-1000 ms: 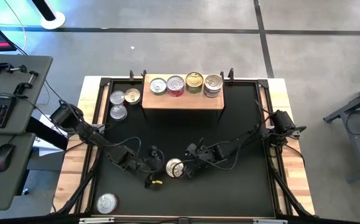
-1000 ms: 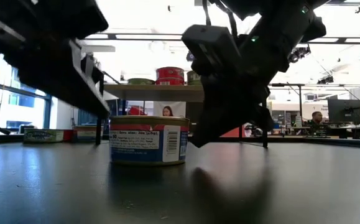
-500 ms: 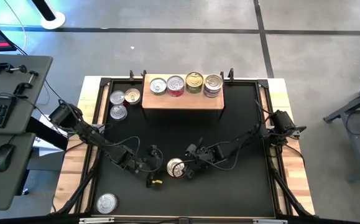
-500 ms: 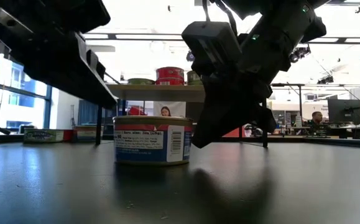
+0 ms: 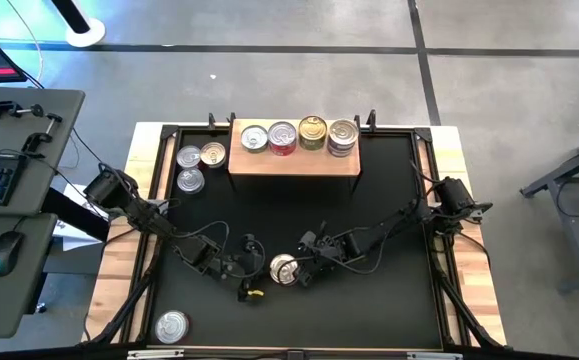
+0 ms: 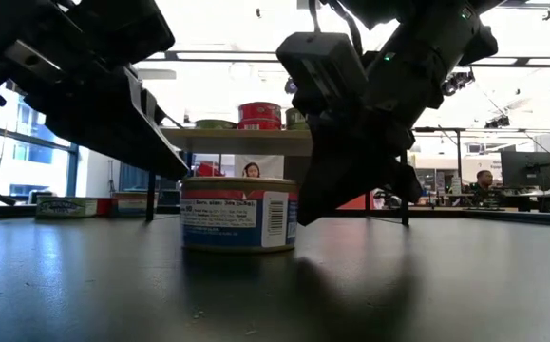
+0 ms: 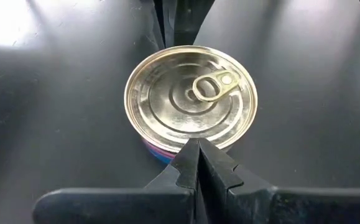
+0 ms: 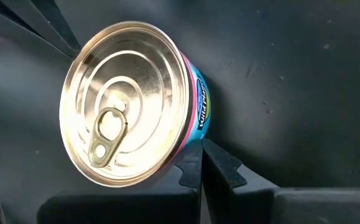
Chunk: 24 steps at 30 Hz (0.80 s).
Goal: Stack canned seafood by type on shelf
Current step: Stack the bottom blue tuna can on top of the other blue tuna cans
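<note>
At least ten tins (image 5: 282, 268), one shelf (image 5: 294, 162), two arms.

Blue-labelled can (image 5: 283, 268) hemmed between left gripper (image 5: 252, 270) and right gripper (image 5: 304, 272); open mat (image 5: 389, 190) toward shelf (image 5: 294, 163).

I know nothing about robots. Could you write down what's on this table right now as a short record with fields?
Surface: black mat on a wooden table
Shelf: wooden shelf at the far edge, four cans or stacks of cans on top
Loose cans: three cans left of the shelf, one can at the near left corner
Can in play: blue-labelled can mid-mat, upright, lid with pull tab
Left gripper: shut, at the can's side
Right gripper: shut, at the can's opposite side
</note>
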### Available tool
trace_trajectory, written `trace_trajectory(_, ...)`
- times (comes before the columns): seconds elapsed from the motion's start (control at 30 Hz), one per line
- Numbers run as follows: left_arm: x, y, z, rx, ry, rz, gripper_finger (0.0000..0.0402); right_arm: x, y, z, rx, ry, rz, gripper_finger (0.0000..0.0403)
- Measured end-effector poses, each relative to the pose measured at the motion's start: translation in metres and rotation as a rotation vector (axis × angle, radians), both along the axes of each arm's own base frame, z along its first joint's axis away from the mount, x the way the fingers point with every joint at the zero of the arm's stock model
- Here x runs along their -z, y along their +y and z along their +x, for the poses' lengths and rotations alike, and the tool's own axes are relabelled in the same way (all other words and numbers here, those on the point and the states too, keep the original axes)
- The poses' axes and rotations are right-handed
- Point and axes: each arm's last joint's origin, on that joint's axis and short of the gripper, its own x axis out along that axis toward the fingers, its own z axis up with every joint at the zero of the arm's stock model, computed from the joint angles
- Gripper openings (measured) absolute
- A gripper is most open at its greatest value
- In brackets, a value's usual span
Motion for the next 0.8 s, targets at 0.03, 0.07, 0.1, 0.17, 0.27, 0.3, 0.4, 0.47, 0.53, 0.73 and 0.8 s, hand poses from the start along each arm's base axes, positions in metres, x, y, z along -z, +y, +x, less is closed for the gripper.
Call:
trace_trajectory(0.03, 0.001, 0.000, 0.000, -0.002, 0.003, -0.002, 0.0000, 0.000, 0.000, 0.000, -0.001, -0.005, 0.002, 0.0000)
trace_trajectory(0.07, 0.002, 0.000, 0.000, -0.006, 0.005, -0.004, 0.0000, 0.000, 0.001, 0.000, -0.003, -0.010, 0.004, 0.0000)
trace_trajectory(0.1, 0.002, -0.001, 0.000, -0.006, 0.010, -0.008, 0.0000, -0.001, 0.001, 0.000, -0.012, -0.016, 0.005, 0.0000)
trace_trajectory(0.17, 0.003, -0.002, -0.001, -0.002, 0.017, -0.008, 0.0000, -0.006, 0.002, 0.000, -0.025, -0.028, 0.018, 0.0000)
trace_trajectory(0.27, 0.003, -0.004, -0.003, 0.016, 0.027, -0.011, 0.0000, -0.018, 0.004, -0.002, -0.032, -0.067, 0.031, 0.0000)
trace_trajectory(0.3, 0.004, -0.005, -0.004, 0.020, 0.034, -0.008, 0.0000, -0.022, 0.004, -0.001, -0.033, -0.087, 0.038, 0.0000)
trace_trajectory(0.4, 0.009, -0.004, -0.007, 0.022, 0.069, 0.011, 0.0000, -0.032, 0.006, 0.001, -0.038, -0.137, 0.053, 0.0000)
trace_trajectory(0.47, 0.012, -0.002, -0.009, 0.017, 0.101, 0.027, 0.0000, -0.030, 0.006, 0.000, -0.033, -0.132, 0.044, 0.0000)
trace_trajectory(0.53, 0.012, -0.002, -0.009, 0.013, 0.103, 0.025, 0.0000, -0.031, 0.007, 0.001, -0.026, -0.150, 0.055, 0.0000)
trace_trajectory(0.73, 0.013, -0.001, -0.011, -0.021, 0.106, 0.000, 0.0000, -0.034, 0.008, 0.003, -0.031, -0.177, 0.063, 0.0000)
trace_trajectory(0.8, 0.010, 0.001, -0.018, -0.030, 0.155, 0.006, 0.0000, -0.042, 0.007, 0.001, -0.054, -0.202, 0.052, 0.0000)
